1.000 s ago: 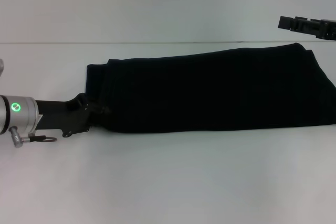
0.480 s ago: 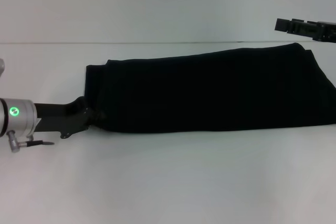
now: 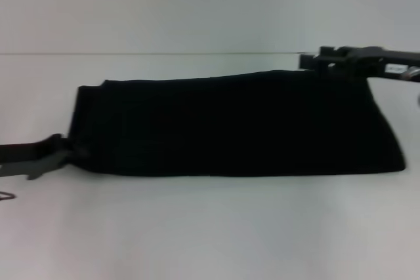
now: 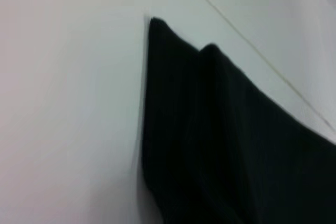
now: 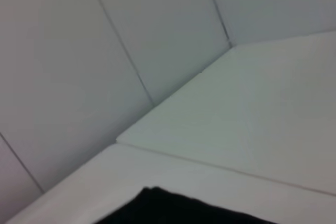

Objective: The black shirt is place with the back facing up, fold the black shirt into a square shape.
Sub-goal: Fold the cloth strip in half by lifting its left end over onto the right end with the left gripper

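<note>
the large plain black soft-cloth short-sleeved shirt (image 3: pixel 230 126) lies on the white table (image 3: pixel 210 227) as a long folded band running left to right across the middle of the head view. its left end is squared off and its right end flares a little wider toward the near edge. no lettering shows on the upper face.

the left tool (image 3: pixel 56 152) sits low at the near-left corner of the shirt, its dark tip touching the cloth edge there; its fingers are clamped on the fabric. the left wrist view shows the shirt's end (image 4: pixel 210 140) as two stacked layers with rounded corners lying flat on the table, and none of the tool itself.

the right tool (image 3: pixel 315 60) is at the far-right part of the shirt, just above or at its far edge, reaching in from the right; its fingers cannot be made out. the right wrist view shows a small piece of the black cloth (image 5: pixel 173 208) on the table with pale wall panels (image 5: pixel 105 51) beyond.
</note>
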`<state>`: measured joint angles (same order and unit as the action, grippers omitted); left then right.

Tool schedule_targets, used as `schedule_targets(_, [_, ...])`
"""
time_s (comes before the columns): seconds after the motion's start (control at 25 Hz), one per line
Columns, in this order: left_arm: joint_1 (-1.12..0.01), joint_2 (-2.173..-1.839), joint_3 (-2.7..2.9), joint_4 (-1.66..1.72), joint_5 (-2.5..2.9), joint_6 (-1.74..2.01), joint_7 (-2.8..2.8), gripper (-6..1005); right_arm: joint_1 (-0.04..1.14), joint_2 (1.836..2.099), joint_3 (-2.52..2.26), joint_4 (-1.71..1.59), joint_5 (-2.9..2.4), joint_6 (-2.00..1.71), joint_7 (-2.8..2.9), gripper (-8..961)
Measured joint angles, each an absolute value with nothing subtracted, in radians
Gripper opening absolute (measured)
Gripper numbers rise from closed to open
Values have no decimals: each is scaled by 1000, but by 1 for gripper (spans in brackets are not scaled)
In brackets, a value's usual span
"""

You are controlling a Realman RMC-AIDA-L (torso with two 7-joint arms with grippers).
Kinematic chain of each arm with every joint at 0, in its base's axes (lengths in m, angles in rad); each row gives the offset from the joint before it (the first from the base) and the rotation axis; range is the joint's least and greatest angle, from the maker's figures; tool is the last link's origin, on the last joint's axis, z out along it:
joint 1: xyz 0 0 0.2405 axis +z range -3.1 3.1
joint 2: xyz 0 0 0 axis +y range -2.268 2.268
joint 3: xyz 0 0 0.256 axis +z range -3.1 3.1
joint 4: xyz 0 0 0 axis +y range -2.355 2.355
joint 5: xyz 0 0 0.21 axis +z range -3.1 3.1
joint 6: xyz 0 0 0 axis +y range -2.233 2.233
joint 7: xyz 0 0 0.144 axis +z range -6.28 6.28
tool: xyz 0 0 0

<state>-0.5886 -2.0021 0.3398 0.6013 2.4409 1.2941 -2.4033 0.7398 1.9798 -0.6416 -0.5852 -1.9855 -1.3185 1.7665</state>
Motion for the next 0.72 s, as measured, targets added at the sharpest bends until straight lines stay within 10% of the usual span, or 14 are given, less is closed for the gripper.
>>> schedule_targets(0.36, [-504, -1955, 221, 763, 2488, 1343, -2392, 95, 801, 2053, -739, -585, -1985, -1182, 1755, 787])
schedule_targets(0.72, [-642, -1933, 254, 723, 2307, 1636, -2376, 94, 839, 2067, -760, -590, -1983, -1113, 1764, 782])
